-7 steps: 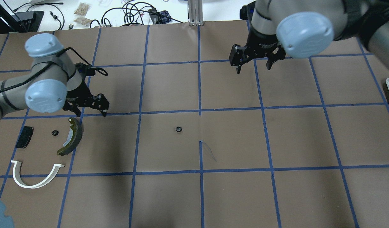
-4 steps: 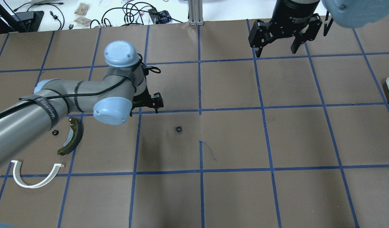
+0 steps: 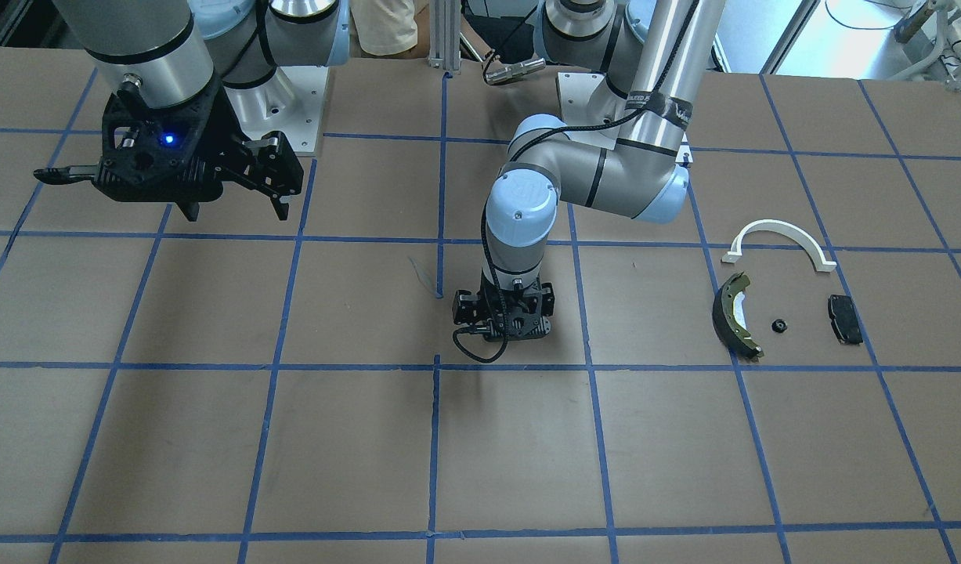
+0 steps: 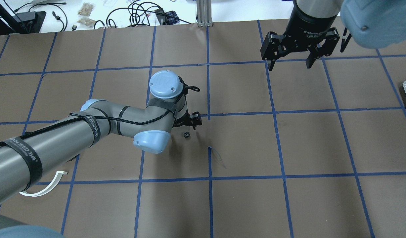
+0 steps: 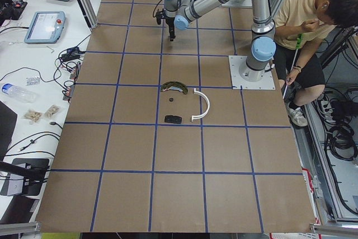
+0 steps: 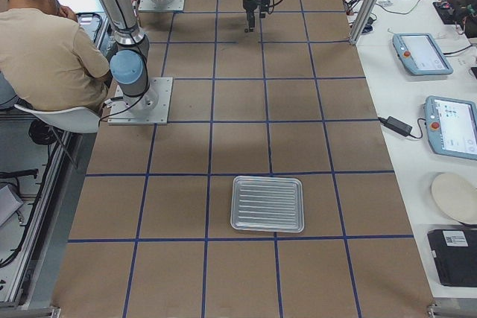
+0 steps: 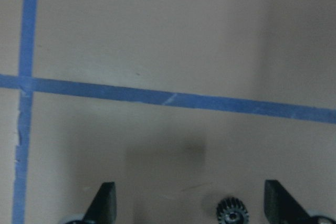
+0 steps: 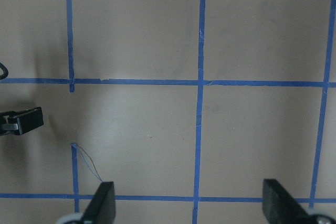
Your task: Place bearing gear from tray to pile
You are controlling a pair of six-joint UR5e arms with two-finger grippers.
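Now that the grey left arm [image 4: 90,129] has swung from the loose pile [image 3: 778,326] to mid-table, black right gripper [image 4: 290,65] hangs open, empty, far right. Black left gripper [image 7: 191,208] is wide open and empty, fingers bracketing the small black toothed bearing gear [image 7: 231,212] on the table, off-centre. Grasp looks next.

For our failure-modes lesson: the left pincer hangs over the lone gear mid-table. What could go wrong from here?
1. The gear sits off-centre in the open left pincer, nearer one finger; closing may nudge or roll it away.
2. It is small and toothed, so the grip may slip on the way to the pile by the brake shoe.
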